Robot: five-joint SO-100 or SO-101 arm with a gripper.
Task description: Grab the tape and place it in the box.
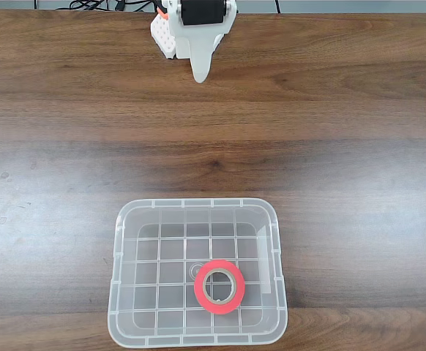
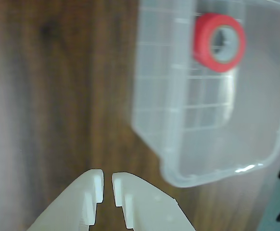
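Note:
The red tape (image 1: 199, 294) lies flat inside the clear plastic box (image 1: 198, 202), toward its right near corner in the fixed view. The wrist view shows the tape (image 2: 202, 41) at the top, resting on the grid bottom of the box (image 2: 152, 101). My gripper (image 1: 200, 72) is far from them at the table's back edge, pointing down at bare wood. In the wrist view the gripper (image 2: 108, 182) has its white fingers nearly touching, with nothing between them.
The dark wooden table (image 1: 330, 146) stretches wide between the arm and the box. Black cables (image 1: 96, 4) run along the back edge. The box sits close to the front edge of the table.

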